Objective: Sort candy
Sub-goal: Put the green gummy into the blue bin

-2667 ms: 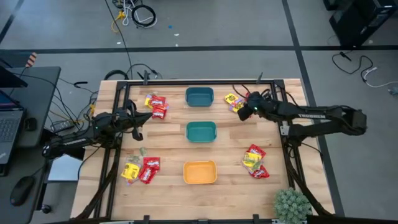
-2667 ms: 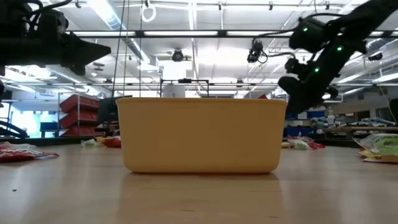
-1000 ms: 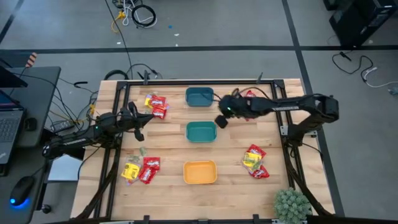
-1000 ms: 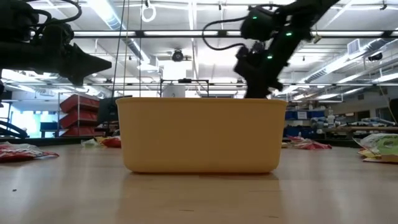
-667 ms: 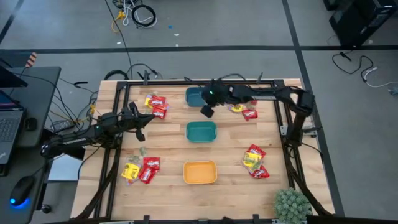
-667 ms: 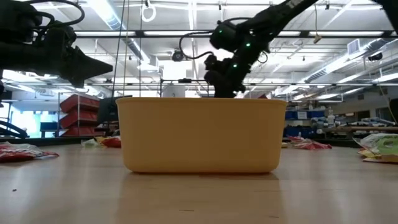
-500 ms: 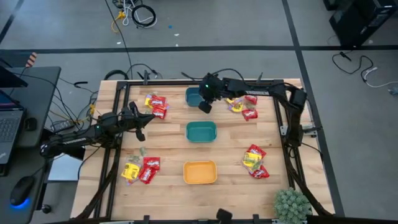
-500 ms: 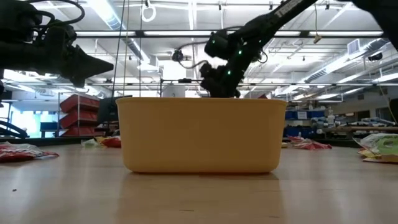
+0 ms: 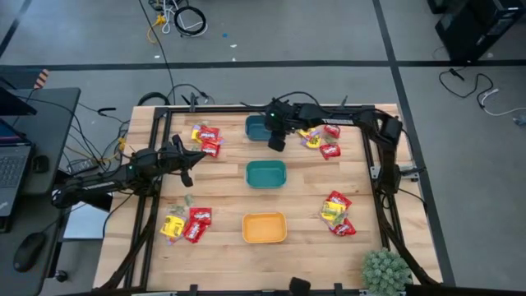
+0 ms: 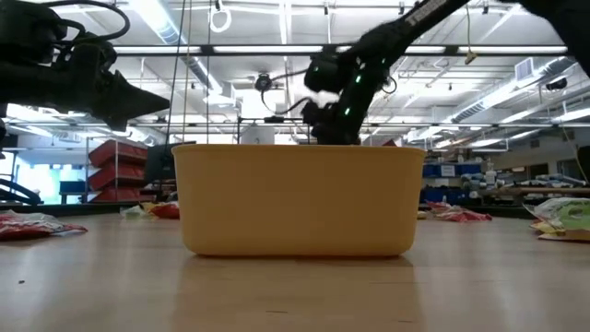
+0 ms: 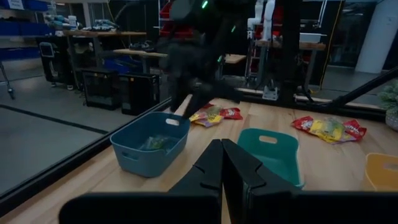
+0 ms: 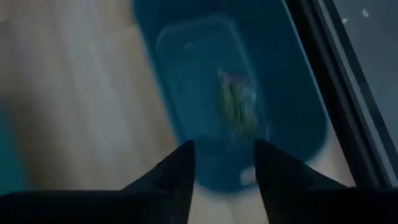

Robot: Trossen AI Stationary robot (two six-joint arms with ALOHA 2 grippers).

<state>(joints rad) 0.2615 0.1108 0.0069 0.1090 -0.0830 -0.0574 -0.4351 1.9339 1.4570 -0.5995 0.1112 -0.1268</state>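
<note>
My right gripper (image 9: pixel 277 141) hangs open over the near right corner of the far teal bin (image 9: pixel 257 125), pointing down; in the right wrist view its fingers (image 12: pixel 180 165) frame the bin's inside. A pale green candy (image 12: pixel 236 107) shows blurred inside that bin, free of the fingers, and shows again on the bin's floor (image 11: pixel 155 142). Red and yellow candy lies in piles at the far left (image 9: pixel 205 138), far right (image 9: pixel 319 141), near left (image 9: pixel 185 224) and near right (image 9: pixel 337 214). My left gripper (image 9: pixel 186 167) waits shut above the table's left side.
A second teal bin (image 9: pixel 266 173) stands at the table's middle and an orange bin (image 9: pixel 264 228) nearer the front edge, in line with the far bin. A potted plant (image 9: pixel 385 271) stands at the near right corner. Bare wood lies between bins and piles.
My right gripper has swung from beside the middle teal bin's far right corner toward the table's far edge and left, and has come to rest over the far teal bin.
</note>
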